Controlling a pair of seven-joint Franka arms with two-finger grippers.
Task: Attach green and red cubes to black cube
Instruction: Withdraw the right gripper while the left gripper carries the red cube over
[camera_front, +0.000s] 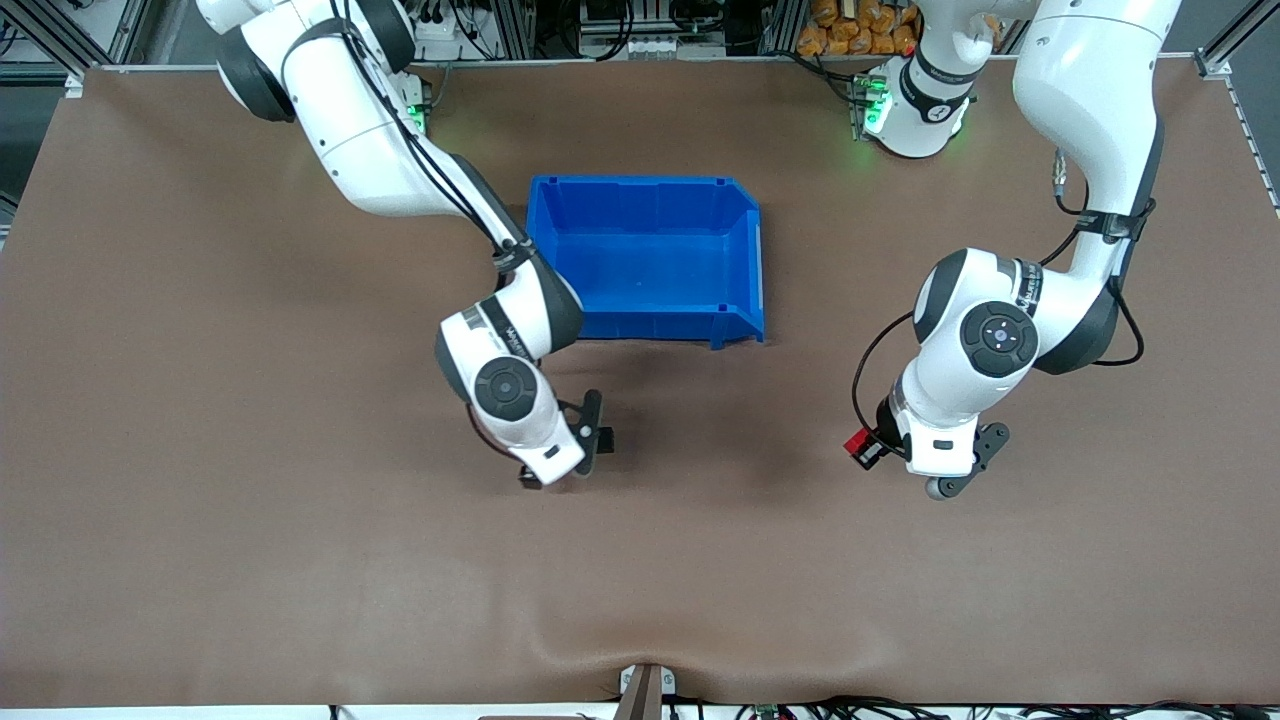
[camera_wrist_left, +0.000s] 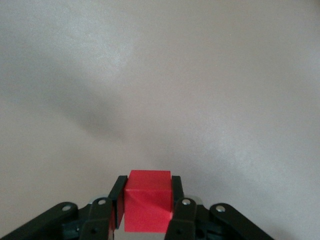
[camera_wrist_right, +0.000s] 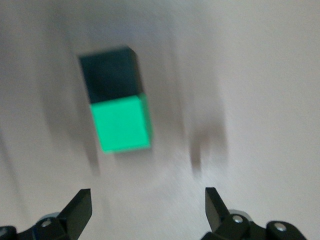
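since the small bright red solid cube (camera_wrist_left: 146, 207) is clamped squarely between the two black fingers (camera_wrist_left: 118, 205) of the left gripper (camera_front: 868, 447), with flat opposite faces against the pads, it is judged to be a light, rigid block that suits a pinch on parallel sides, though its smooth faces could slip if the hold were off-centre. it is held above the brown table mat (camera_front: 200, 560), toward the left arm's end of the table. the small bright green solid cube (camera_wrist_right: 121, 124) is seen in the right wrist view lying on the mat with one face pressed against the small matte black cube (camera_wrist_right: 110, 74), so that pair is judged to be joined already; neither is plainly made out in the front view, where the right arm's wrist covers the spot. the right gripper (camera_wrist_right: 147, 212) is held over that pair with its fingers spread wide and nothing between them, near the corner of the open blue plastic bin (camera_front: 745, 240), which stands farther from the front camera. the joined pair is judged stiff and light, and is best taken across the free sides so that a black face is left clear for the red cube. no brand, label or legible writing is seen on the cubes or the bin; small printing on the arms' wrist bands cannot be read.
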